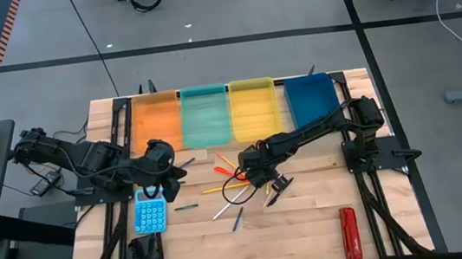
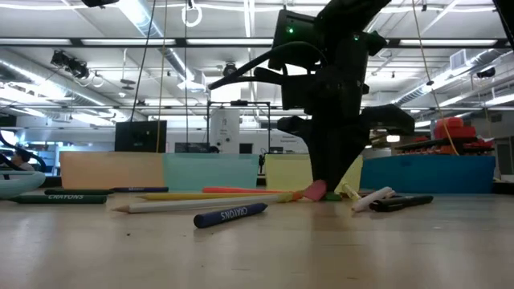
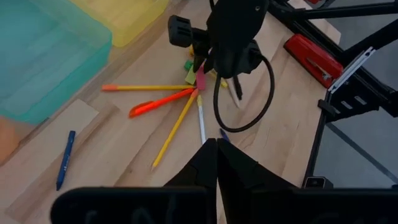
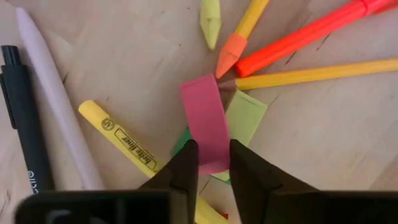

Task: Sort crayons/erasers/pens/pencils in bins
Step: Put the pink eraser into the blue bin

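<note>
A pile of pencils, crayons and erasers [image 1: 235, 184] lies mid-table, in front of the four bins [image 1: 205, 115]. My right gripper [image 4: 208, 163] points down into the pile, shut on a pink eraser [image 4: 205, 115]. Next to it lie a yellow-green eraser [image 4: 247, 115], a yellow crayon [image 4: 124, 142], a white pencil [image 4: 53, 106] and a black pen [image 4: 22, 130]. My left gripper [image 3: 216, 148] hangs shut and empty above the table's left part, over the calculator [image 1: 150, 214]. My right gripper pinches the pink eraser's near end [image 4: 210, 155] between its two fingers, coming from above and pointing steeply down. The eraser sticks out forward past the fingertips [image 2: 315, 191], tilted, low at the tabletop. I cannot tell whether it is clear of the wood.
The orange [image 1: 156, 121], teal, yellow [image 1: 253, 108] and blue [image 1: 310, 99] bins stand in a row at the far edge. A blue crayon [image 2: 229, 215] and dark pens [image 1: 186, 207] lie loose nearer the front. A red tool [image 1: 350, 236] lies front right and a black object [image 1: 147, 257] front left.
</note>
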